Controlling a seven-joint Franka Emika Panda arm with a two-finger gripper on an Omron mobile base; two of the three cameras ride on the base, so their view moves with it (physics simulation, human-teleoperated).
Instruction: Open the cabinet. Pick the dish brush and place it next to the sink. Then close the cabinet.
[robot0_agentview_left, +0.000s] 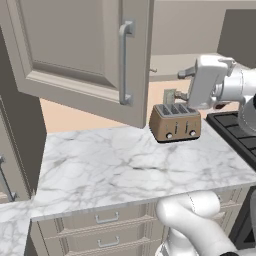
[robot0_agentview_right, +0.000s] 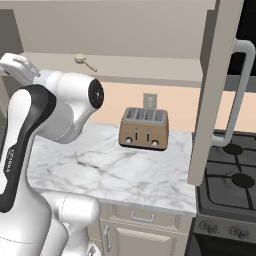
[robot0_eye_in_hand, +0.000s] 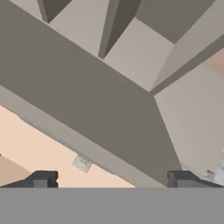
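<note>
Grey-beige panelled cabinet (robot0_agentview_left: 75, 50) doors hang open; wide-spread tool (robot0_eye_in_hand: 111, 179) grips nothing, and reaching blindly could knock the small beige-headed dish brush (robot0_agentview_right: 84, 61) off its shelf.

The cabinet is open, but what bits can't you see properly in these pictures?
- Cabinet inside: left base view, hidden behind its open door.
- Dish brush: right base view, too small for detail.
- Stove: cut off by the right edge.
- Gripper: hand view, just the fingertips show, set wide apart.
</note>
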